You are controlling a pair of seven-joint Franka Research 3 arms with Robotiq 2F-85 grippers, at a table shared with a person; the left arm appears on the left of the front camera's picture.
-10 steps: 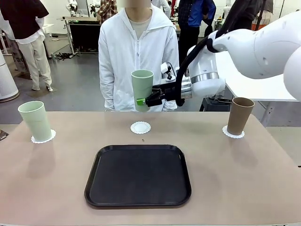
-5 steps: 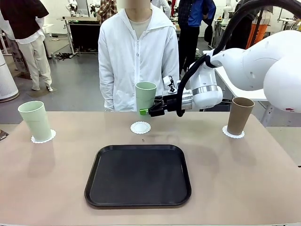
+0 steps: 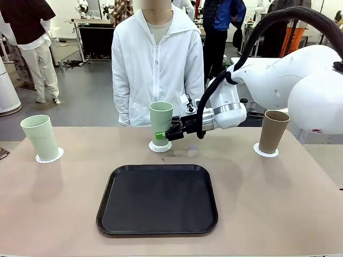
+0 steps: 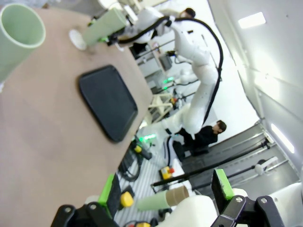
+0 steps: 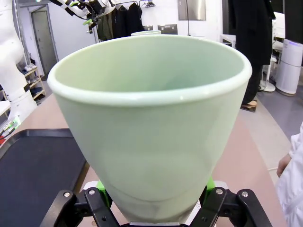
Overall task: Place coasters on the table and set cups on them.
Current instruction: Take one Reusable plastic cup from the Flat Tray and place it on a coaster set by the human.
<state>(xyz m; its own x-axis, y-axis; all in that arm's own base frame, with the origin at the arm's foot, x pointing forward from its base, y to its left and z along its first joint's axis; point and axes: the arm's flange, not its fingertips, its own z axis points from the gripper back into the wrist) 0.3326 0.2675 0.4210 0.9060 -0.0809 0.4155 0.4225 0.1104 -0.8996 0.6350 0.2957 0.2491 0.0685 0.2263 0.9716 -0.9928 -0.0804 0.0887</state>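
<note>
**Third cup at the middle coaster, right gripper clamped on it**

We find the right gripper (image 3: 164, 133) closed on the lower body of a pale green cup (image 3: 161, 122), its green pads pressed against the cup's sides. The cup stands upright with its base at the middle coaster (image 3: 159, 146); whether the base is fully seated on the paper we cannot tell from the front view. In the right wrist view the same cup (image 5: 150, 123) rises between the two fingers (image 5: 101, 189), mouth open toward the camera.

On the beige-pink table (image 3: 278, 203) we note two further settings. At the robot's left a second pale green cup (image 3: 40, 137) stands on its scalloped white coaster (image 3: 49, 157). At the robot's right the brown cup (image 3: 273, 131) stands on its own coaster (image 3: 266, 151). Both are upright and well apart from the middle setting.

A black tray (image 3: 157, 199) lies near the table's centre, just on the robot's side of the middle coaster (nothing rests on it).

The left gripper (image 4: 166, 189) appears in its own wrist view with fingers spread wide and nothing between them, held off the table's edge. That view also shows the left-hand green cup (image 4: 19, 38) close by and the tray (image 4: 107, 100) beyond.

A person in a white jacket (image 3: 157, 64) stands at the far side.
</note>
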